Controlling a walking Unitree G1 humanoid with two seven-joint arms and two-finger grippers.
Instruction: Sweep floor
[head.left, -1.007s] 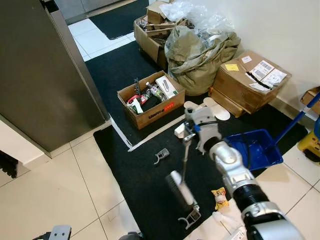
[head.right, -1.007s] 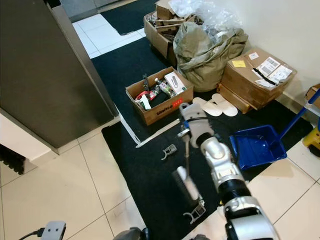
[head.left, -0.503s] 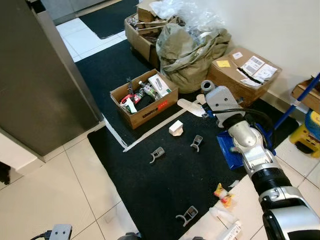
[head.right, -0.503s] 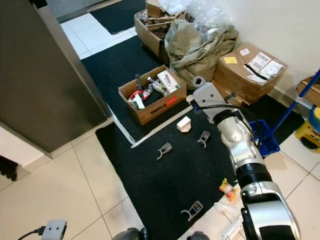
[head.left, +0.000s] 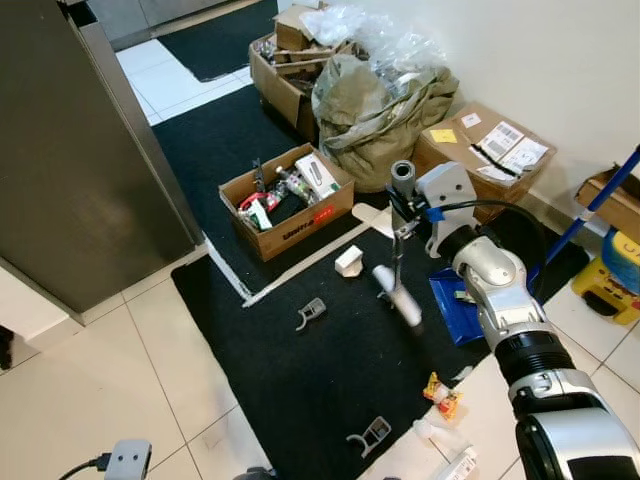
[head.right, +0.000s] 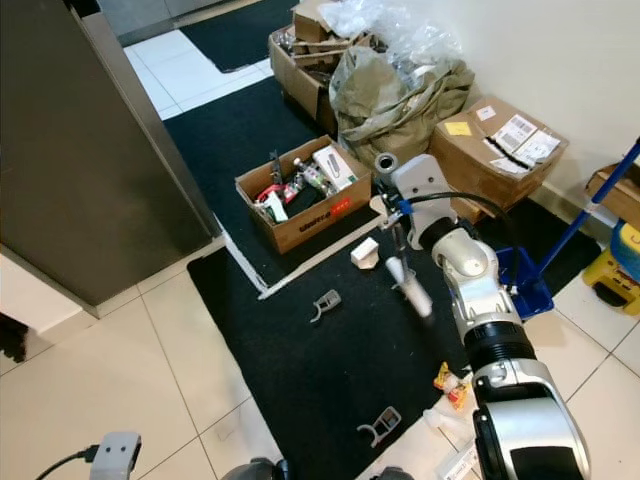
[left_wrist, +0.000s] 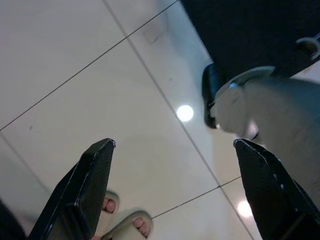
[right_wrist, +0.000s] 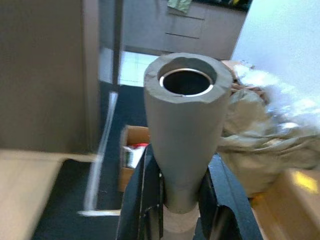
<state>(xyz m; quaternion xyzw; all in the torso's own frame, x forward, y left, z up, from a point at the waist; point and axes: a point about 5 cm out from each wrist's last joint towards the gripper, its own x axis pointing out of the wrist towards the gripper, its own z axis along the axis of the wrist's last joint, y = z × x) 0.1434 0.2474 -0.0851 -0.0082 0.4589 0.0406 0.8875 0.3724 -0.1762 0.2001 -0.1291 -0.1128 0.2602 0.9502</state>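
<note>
My right gripper (right_wrist: 180, 200) holds the broom handle (right_wrist: 186, 125) with the two fingers closed on its grey grip, and the hollow end of the handle points up toward the camera on my wrist. In the head views the broom head (head.left: 398, 295) now hangs over the black mat (head.left: 300, 370), just beside the blue dustpan (head.left: 455, 305) and near the small white box (head.left: 348, 260). One second ago the brush was low on the near part of the mat, close to the clip at the mat edge; half a second ago I could not make it out at all, and now it is up at the far side next to the dustpan. So I judge that one stroke toward the dustpan is finished.

The litter has hardly moved, I think. A grey clip (head.left: 311, 314) lies in the middle of the mat, a second clip (head.left: 369, 436) lies at the near edge, and the snack wrapper (head.left: 440, 393) rests where the mat meets the tiles. The stroke has passed them, and they need another pass.

My left gripper (left_wrist: 170, 165) hangs idle over the pale tiles with the fingers wide apart and nothing between them
</note>
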